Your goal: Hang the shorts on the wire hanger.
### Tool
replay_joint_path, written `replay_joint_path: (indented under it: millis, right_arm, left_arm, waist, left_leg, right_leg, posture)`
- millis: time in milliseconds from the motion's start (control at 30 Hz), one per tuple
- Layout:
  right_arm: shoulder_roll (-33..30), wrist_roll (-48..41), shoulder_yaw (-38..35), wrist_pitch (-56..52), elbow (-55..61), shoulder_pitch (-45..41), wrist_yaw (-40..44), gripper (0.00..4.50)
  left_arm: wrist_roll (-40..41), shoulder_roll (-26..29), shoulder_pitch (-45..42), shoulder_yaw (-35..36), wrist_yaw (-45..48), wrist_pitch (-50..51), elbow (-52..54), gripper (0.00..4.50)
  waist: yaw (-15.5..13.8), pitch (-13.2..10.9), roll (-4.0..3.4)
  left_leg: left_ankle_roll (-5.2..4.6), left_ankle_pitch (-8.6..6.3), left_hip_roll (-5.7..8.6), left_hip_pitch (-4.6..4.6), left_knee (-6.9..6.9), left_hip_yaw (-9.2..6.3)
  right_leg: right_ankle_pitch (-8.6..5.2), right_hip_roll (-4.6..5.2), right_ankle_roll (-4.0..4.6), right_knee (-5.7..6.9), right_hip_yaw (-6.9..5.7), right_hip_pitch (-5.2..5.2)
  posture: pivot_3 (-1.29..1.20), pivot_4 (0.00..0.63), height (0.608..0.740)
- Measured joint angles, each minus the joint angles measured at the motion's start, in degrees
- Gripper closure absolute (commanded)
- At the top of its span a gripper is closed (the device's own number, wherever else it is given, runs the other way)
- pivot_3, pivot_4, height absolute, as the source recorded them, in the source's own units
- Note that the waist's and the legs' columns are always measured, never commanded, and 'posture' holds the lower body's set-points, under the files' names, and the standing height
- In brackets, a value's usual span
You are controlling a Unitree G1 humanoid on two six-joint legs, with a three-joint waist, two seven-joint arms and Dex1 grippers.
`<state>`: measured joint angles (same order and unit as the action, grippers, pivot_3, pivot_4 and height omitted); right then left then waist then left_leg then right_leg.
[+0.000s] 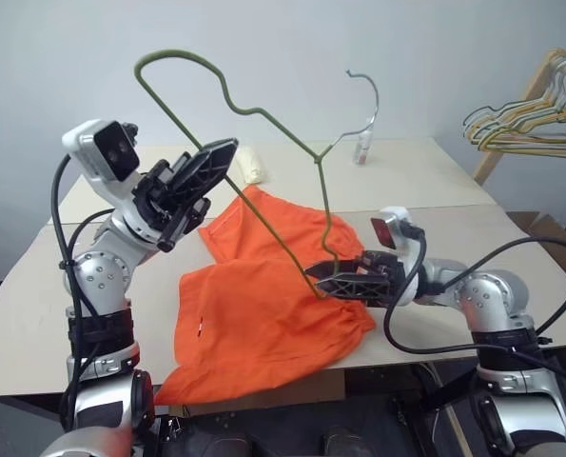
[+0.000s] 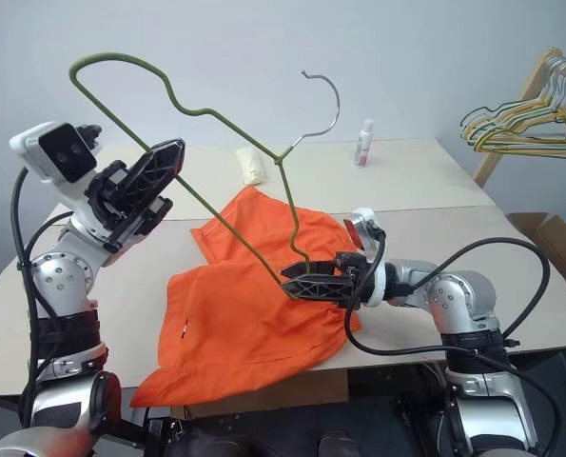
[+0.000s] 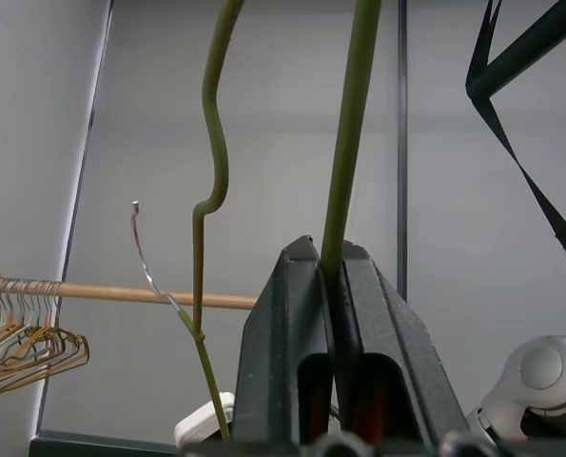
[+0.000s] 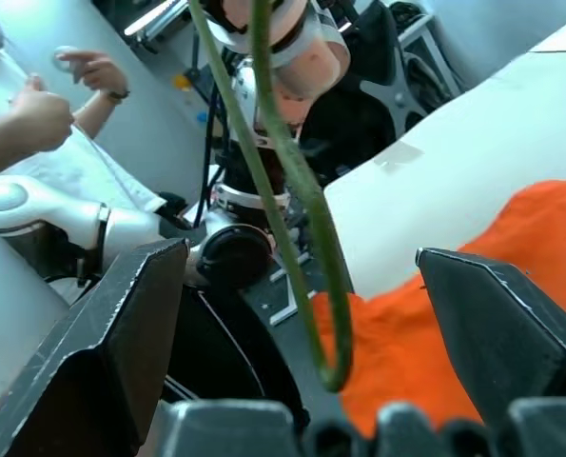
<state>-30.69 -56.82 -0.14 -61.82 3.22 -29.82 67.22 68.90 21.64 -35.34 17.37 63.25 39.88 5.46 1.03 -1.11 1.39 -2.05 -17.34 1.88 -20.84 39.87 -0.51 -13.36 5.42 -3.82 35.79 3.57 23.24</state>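
The shorts lie spread flat on the table, reaching its near edge, with 1 leg pointing toward 12 o'clock. Above them the wire hanger is held up in the air, tilted, its hook toward 2 o'clock and its lowest bend dipping down just over the fabric. The left gripper, at about 10 o'clock from the shorts, has its 2 fingers pressed together on the hanger's wire; the left wrist view shows the wire pinched between the pads. The right gripper, at about 3 o'clock, points across toward the low bend with its 2 fingers spread wide, the wire loop between them, touching neither. Toward 1 o'clock a small bottle stands on the table; beyond the table's corner at 2 o'clock a bunch of hangers hangs on a wooden rack.
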Motion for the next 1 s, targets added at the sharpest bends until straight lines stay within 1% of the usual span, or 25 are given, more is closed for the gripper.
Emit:
replay_joint_path:
  millis: [33,133,367,433,500,667,767,833,867,933,1000]
  right_arm:
    - [-0.25,0.0,0.0,0.0,0.01,-0.15,0.29,0.03]
    - [-0.95,0.1,0.35,0.01,0.17,-0.23,1.14,0.59]
    - [-1.26,0.66,1.86,0.09,1.91,-0.22,1.52,3.1]
    - [-1.26,0.97,1.95,0.14,2.16,-0.22,1.51,3.89]
    - [-1.26,1.33,2.07,0.26,2.8,-0.22,2.11,4.47]
    - [-1.21,1.67,2.09,0.41,3.51,-0.25,2.55,4.47]
    - [-1.46,2.27,2.09,0.41,3.47,-0.12,2.47,4.47]
    - [-2.27,2.68,2.02,0.41,3.49,0.51,2.21,4.5]
    - [-2.45,2.63,1.65,0.4,3.56,1.15,1.89,4.5]
    - [-2.53,2.42,-0.14,0.38,3.64,1.47,0.13,4.5]
    - [-4.03,2.42,-2.25,-0.13,3.63,2.01,-2.67,4.5]
  left_arm:
    - [-0.06,0.0,0.02,-0.01,0.0,-0.02,0.0,4.5]
    - [-0.37,0.0,0.1,-0.01,0.01,-0.23,0.0,4.5]
    - [-1.41,-0.47,0.13,-0.23,0.18,-1.15,0.0,4.5]
    - [-1.49,-0.49,0.16,-0.39,0.34,-1.2,0.0,4.5]
    - [-1.84,-0.48,0.37,-0.44,0.19,-1.61,-0.13,4.5]
    - [-2.31,-0.02,1.54,-0.57,0.6,-2.31,-0.31,4.5]
    - [-3.78,1.71,1.84,-1.05,1.13,-2.42,-0.56,4.5]
    - [-5.96,3.21,2.29,-2.07,1.1,-2.68,-1.09,3.95]
    - [-8.68,4.28,2.31,-3.12,-0.02,-2.96,-1.59,3.72]
    - [-16.13,6.81,2.76,-8.18,-2.29,-3.5,-2.29,3.02]
    - [-23.21,7.51,3.36,-13.77,-3.41,-6.2,-2.51,2.33]
  waist:
    - [0.0,0.0,0.0]
    - [0.0,0.0,0.0]
    - [0.0,0.0,0.0]
    - [-0.01,0.0,0.0]
    - [0.0,0.0,0.0]
    - [0.0,0.0,0.0]
    - [-0.01,0.0,0.0]
    - [-0.01,0.0,0.0]
    - [-0.09,0.0,0.0]
    - [-0.34,0.01,-0.03]
    - [-0.61,0.01,-0.02]
  left_leg:
    - [0.0,0.0,0.0,0.0,0.0,0.0]
    - [0.0,0.0,0.0,0.0,0.0,0.0]
    - [0.0,0.0,0.0,0.0,0.0,-0.01]
    - [0.0,0.0,0.0,0.0,0.0,0.0]
    - [0.0,0.0,0.0,0.0,0.0,0.0]
    - [0.01,0.0,0.0,0.0,0.0,-0.01]
    - [0.01,0.0,0.01,0.0,-0.01,-0.01]
    - [0.0,0.0,0.02,0.0,-0.01,-0.01]
    - [0.01,0.0,0.03,0.01,0.0,-0.02]
    - [0.01,0.01,0.11,0.01,-0.01,-0.04]
    - [0.01,0.01,0.11,-0.01,-0.01,-0.07]
  right_leg:
    - [0.0,0.0,0.0,0.0,0.0,0.0]
    - [0.0,-0.01,0.0,0.0,0.0,0.0]
    - [0.0,-0.01,0.0,0.0,0.0,0.0]
    - [0.0,-0.01,0.0,0.0,0.0,0.0]
    - [0.0,-0.01,0.0,0.0,0.0,0.0]
    - [0.0,-0.01,0.0,0.01,-0.01,0.01]
    - [0.0,-0.01,0.0,0.01,-0.01,0.01]
    - [0.0,-0.01,0.0,0.01,-0.01,0.01]
    - [0.0,-0.01,0.0,0.0,-0.02,0.0]
    - [0.0,0.04,0.0,0.02,-0.02,-0.02]
    - [0.0,0.06,0.0,-0.03,-0.06,-0.04]
  posture:
    - [-0.03,0.0,0.74]
    - [-0.03,0.0,0.74]
    - [-0.03,0.0,0.74]
    - [-0.03,0.0,0.74]
    - [-0.03,0.0,0.74]
    - [-0.03,0.0,0.74]
    - [-0.03,0.0,0.74]
    - [-0.03,0.0,0.74]
    - [-0.03,0.0,0.74]
    - [-0.04,0.0,0.74]
    - [-0.04,0.0,0.74]
